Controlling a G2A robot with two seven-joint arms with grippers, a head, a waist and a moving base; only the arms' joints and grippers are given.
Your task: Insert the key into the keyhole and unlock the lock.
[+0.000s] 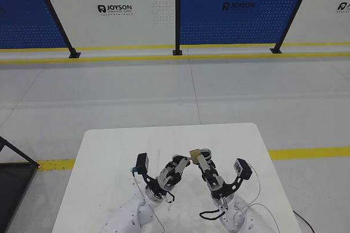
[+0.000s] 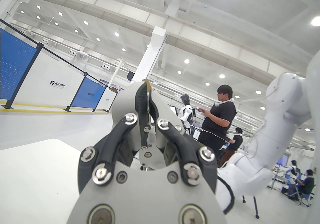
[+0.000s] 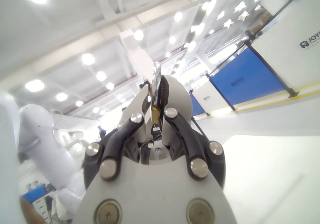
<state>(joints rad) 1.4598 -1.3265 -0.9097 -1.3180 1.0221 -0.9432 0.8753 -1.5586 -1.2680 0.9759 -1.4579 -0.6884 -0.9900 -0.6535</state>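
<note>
Clamped key [image 2: 149, 106] in left gripper [image 2: 148, 92], fingers pressed tight on it; pinched lock [image 3: 155, 110] in right gripper [image 3: 157, 90], fingers nearly closed; held both tip to tip above table [image 1: 105, 175].

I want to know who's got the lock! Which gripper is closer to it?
Right. The right gripper is shut on the lock, so it touches it. The left gripper is close beside the lock, pinching the key.

White arms [image 1: 134, 212], grey fingers [image 2: 125, 102], silver screws [image 2: 86, 154]
</note>
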